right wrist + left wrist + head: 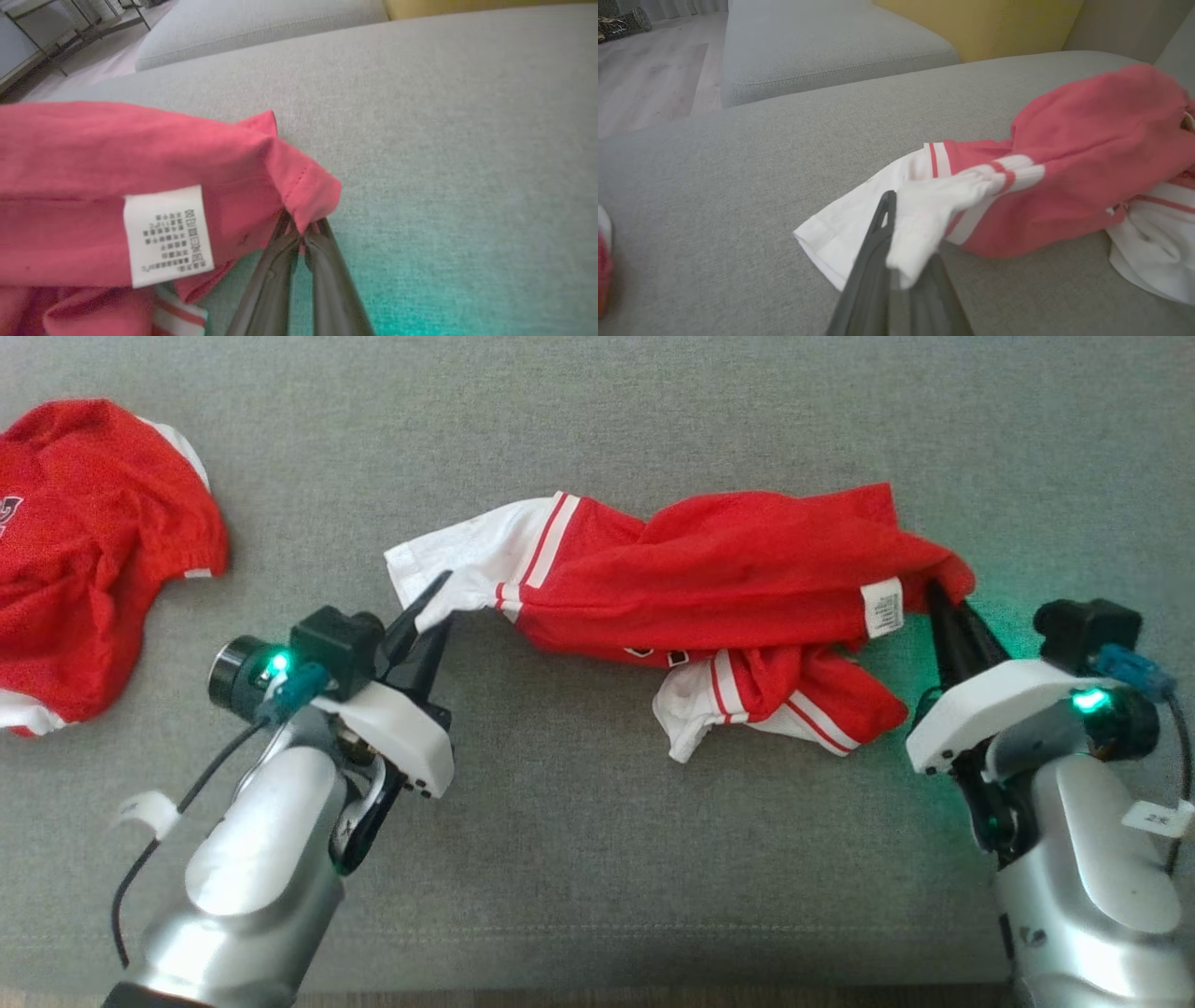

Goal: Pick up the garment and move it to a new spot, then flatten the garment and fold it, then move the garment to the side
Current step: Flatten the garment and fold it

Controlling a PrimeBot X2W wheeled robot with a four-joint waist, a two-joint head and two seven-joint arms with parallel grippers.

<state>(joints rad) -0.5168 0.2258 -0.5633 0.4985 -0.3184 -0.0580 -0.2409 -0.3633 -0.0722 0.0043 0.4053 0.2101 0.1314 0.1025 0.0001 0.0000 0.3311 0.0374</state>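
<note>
**Two corners pinched, jersey bunched between them**

I have the garment strung between both arms in the middle of the grey sofa cushion. The left gripper is closed on a fold of the white sleeve. The right gripper is pinched tight on the red hem corner, just beside the care label. The middle sags in a twisted roll, and a second striped sleeve spills out toward me underneath.

I judge this to be the spread-out step before folding. To do it well, I want to draw the two grips apart evenly and low, so the roll unwinds instead of tightening. Then I'd lay it down away from me so the trapped sleeve falls free. The right hold has little cloth in it, by the look of the right wrist view, so a sharp tug could slip it out.

The cloth is a thin, fine-mesh knit, limp and quick to crease. The stitched hem and striped cuffs are the firmer edges. The cushion's coarse weave will likely drag on it. Another red garment lies crumpled well apart at the far left.
</note>
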